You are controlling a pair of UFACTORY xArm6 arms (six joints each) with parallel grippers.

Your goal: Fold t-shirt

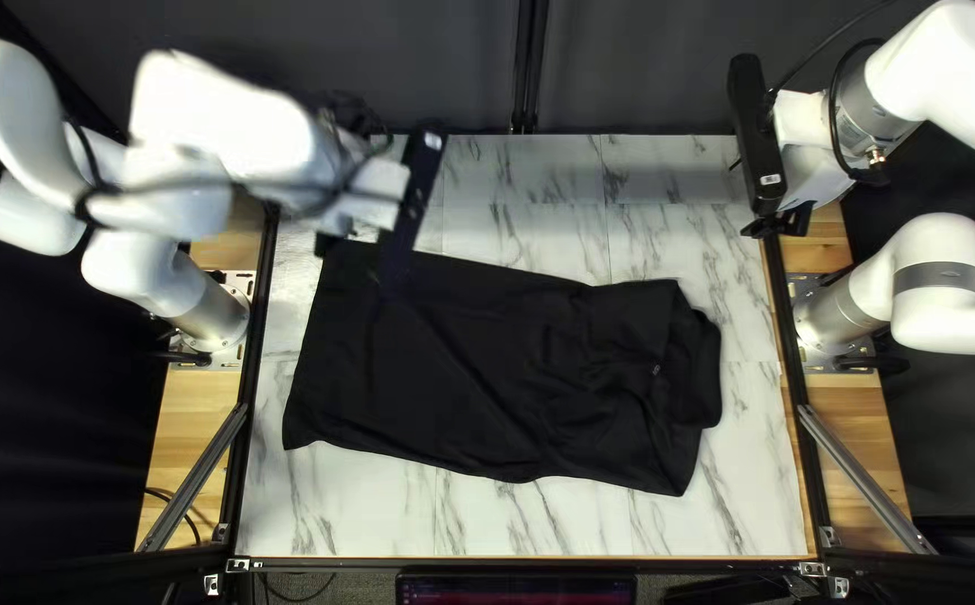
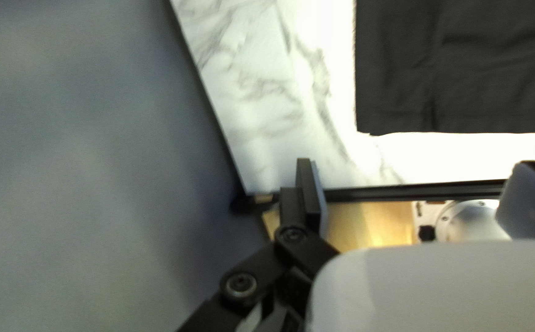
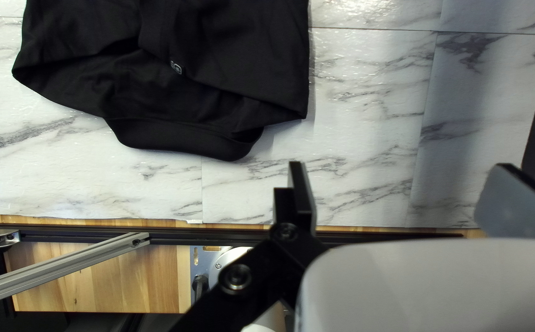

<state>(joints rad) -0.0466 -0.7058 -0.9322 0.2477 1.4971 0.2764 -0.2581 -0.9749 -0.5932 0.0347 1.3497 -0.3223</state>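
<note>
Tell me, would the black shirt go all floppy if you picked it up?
Probably yes: the black t-shirt lies flat in soft folds and wrinkles, so it would likely droop from my gripper. It looks like thin cloth, so I'd guess it's light for its size. Its loose collar end might flop over first if pushed.

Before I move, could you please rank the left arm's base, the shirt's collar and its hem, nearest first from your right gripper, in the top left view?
1. Collar, right end of the shirt, closest to the right gripper
2. Hem, the shirt's left end
3. Left arm's base, farthest left
</note>
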